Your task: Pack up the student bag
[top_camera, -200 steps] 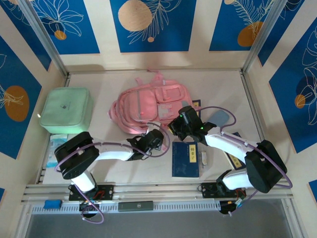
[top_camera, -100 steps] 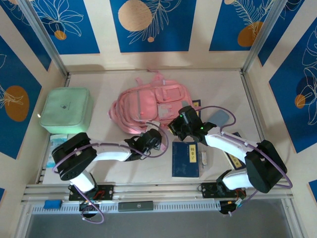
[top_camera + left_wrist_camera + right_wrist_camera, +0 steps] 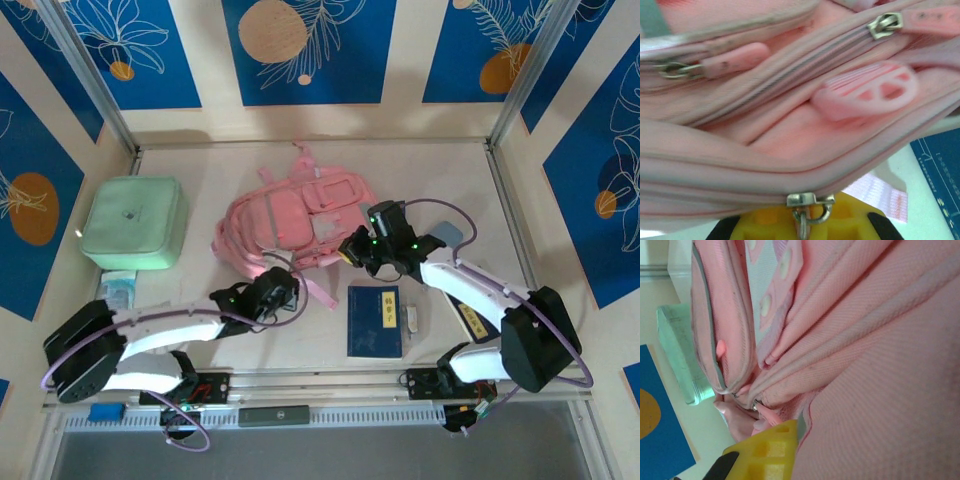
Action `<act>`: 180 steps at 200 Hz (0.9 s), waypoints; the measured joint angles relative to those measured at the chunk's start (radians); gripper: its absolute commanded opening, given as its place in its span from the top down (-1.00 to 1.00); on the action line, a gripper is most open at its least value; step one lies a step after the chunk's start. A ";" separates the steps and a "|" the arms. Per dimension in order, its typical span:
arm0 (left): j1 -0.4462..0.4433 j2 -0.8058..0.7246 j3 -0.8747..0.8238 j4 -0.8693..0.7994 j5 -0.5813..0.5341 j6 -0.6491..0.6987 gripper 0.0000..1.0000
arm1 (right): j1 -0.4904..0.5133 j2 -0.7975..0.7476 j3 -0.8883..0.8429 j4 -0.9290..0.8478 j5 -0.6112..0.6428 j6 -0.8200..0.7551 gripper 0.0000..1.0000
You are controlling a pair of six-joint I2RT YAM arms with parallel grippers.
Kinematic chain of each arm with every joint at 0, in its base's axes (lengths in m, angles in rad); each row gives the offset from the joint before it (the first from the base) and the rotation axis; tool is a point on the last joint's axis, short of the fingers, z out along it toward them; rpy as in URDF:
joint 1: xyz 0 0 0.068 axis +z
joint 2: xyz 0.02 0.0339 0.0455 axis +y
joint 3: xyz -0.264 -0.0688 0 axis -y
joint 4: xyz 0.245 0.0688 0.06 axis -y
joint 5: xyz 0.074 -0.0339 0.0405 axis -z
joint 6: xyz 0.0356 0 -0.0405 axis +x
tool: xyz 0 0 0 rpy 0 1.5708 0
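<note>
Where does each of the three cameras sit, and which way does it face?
Top external: above and behind the arms, facing down at the table; left arm and right arm show whole, reaching to the student bag.
Left wrist: on the left arm, close against the bag's zippers; its yellow fingers show at the bottom edge.
Right wrist: on the right arm, close along the bag's fabric, mint-green case behind; one of its yellow fingers shows at the bottom.
Shared: all three see the student bag.
</note>
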 measured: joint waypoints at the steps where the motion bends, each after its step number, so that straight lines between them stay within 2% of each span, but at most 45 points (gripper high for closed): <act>1: 0.000 -0.003 -0.001 -0.002 0.000 0.000 1.00 | -0.003 0.001 0.003 -0.003 -0.006 -0.004 1.00; 48: 0.017 -0.177 -0.024 -0.105 0.040 -0.048 1.00 | -0.090 0.047 0.095 -0.045 -0.141 -0.153 1.00; 77: 0.023 -0.209 -0.031 -0.134 0.096 -0.068 1.00 | -0.138 0.148 0.172 -0.056 -0.214 -0.263 1.00; 103: 0.026 -0.204 -0.028 -0.151 0.135 -0.088 1.00 | -0.189 0.260 0.248 -0.061 -0.262 -0.327 0.85; 121: 0.026 -0.179 -0.016 -0.164 0.153 -0.102 1.00 | -0.220 0.303 0.261 -0.058 -0.278 -0.339 0.59; 128: 0.026 -0.165 -0.006 -0.171 0.157 -0.110 1.00 | -0.231 0.309 0.261 -0.061 -0.274 -0.344 0.37; 131: 0.026 -0.161 -0.004 -0.173 0.158 -0.113 1.00 | -0.234 0.309 0.261 -0.060 -0.273 -0.353 0.34; 147: 0.026 -0.129 0.013 -0.192 0.167 -0.120 1.00 | -0.251 0.301 0.257 -0.062 -0.268 -0.354 -0.16; 157: 0.026 -0.110 0.023 -0.200 0.174 -0.124 1.00 | -0.257 0.288 0.245 -0.061 -0.270 -0.357 -0.31; 180: 0.026 -0.086 0.038 -0.208 0.186 -0.139 1.00 | -0.254 0.220 0.188 -0.073 -0.275 -0.349 -0.48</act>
